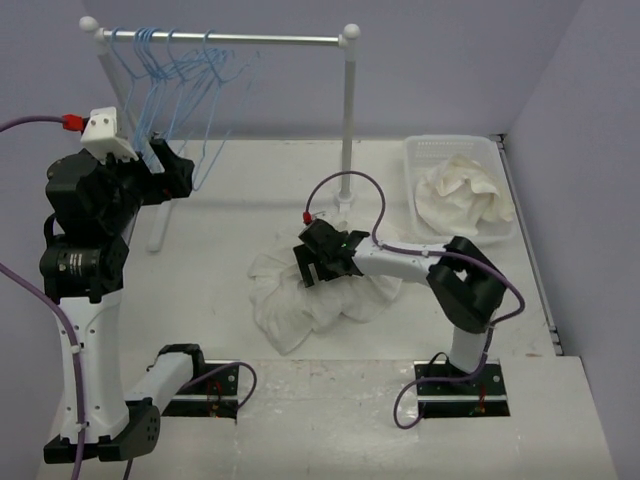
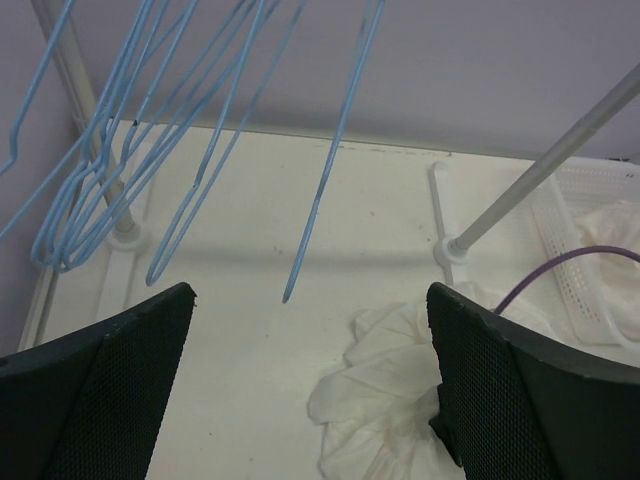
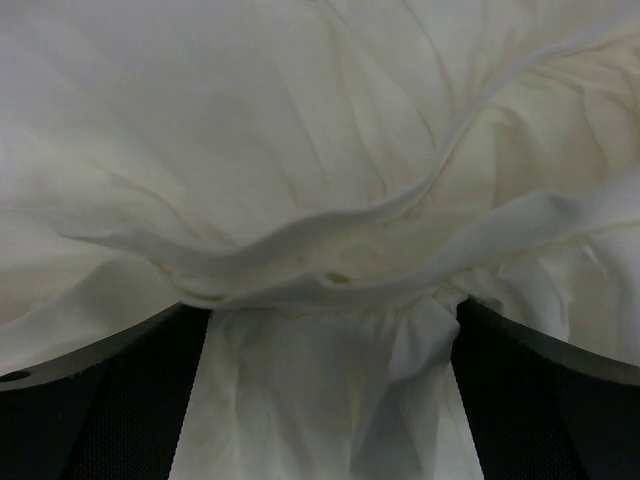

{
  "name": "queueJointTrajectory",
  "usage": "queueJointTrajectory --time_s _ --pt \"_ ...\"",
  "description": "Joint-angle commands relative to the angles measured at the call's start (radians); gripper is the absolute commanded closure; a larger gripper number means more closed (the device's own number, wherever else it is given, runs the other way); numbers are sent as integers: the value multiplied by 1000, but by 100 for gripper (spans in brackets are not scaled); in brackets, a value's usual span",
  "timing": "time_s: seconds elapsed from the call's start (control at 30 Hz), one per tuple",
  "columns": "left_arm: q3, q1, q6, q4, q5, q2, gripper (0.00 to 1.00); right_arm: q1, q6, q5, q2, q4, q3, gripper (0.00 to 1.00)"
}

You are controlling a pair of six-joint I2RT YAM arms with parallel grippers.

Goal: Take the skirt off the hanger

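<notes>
The skirt (image 1: 300,300) lies crumpled on the table, off the rail, and also shows in the left wrist view (image 2: 400,400). Several light-blue wire hangers (image 1: 205,90) hang bare on the rail; I cannot tell which one held the skirt. The nearest hanger (image 2: 335,150) dangles just ahead of my left gripper (image 2: 310,295). My left gripper (image 1: 168,168) is raised beside the hangers, open and empty. My right gripper (image 1: 320,260) rests low on the skirt. In the right wrist view its jaws stand wide apart (image 3: 330,335), with gathered white skirt fabric (image 3: 320,160) bunched between them.
The white clothes rail (image 1: 230,38) stands on two posts; the right post (image 1: 347,130) is just behind the skirt. A white basket (image 1: 425,160) at the back right holds a creamier off-white cloth (image 1: 462,195). A purple cable (image 1: 350,190) loops over the right arm.
</notes>
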Motion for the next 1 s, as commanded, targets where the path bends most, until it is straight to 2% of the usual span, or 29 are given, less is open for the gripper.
queueJointTrajectory --time_s 0.0,0.1,0.13,0.2,0.27,0.33,0.4,0.5,0.63,0.73,0.97 --pt "-14 0 -3 6 39 -20 0 5 95 46 99 -47 68 1" --pt "-12 0 3 1 33 -23 0 5 138 47 145 -56 69 29" --pt "-12 0 5 1 31 -27 0 5 147 40 144 -43 51 59" --pt "-18 -1 8 4 37 -33 0 5 150 61 107 -23 31 97" --pt "-25 0 8 9 45 -43 0 5 137 101 41 3 -6 100" --pt "-41 0 9 15 59 -53 0 4 108 205 -111 10 -24 100" --pt "-66 0 9 26 65 -64 0 -3 65 317 -270 10 -17 100" --pt "-92 0 8 38 57 -76 0 -39 -21 405 -404 19 46 100" --pt "-127 0 2 69 83 -96 0 -174 -145 330 -550 45 135 100" --pt "-147 0 3 80 84 -109 0 -336 -230 261 -613 65 224 100" --pt "-181 0 -11 115 83 -110 0 -550 -322 83 -547 45 439 100"
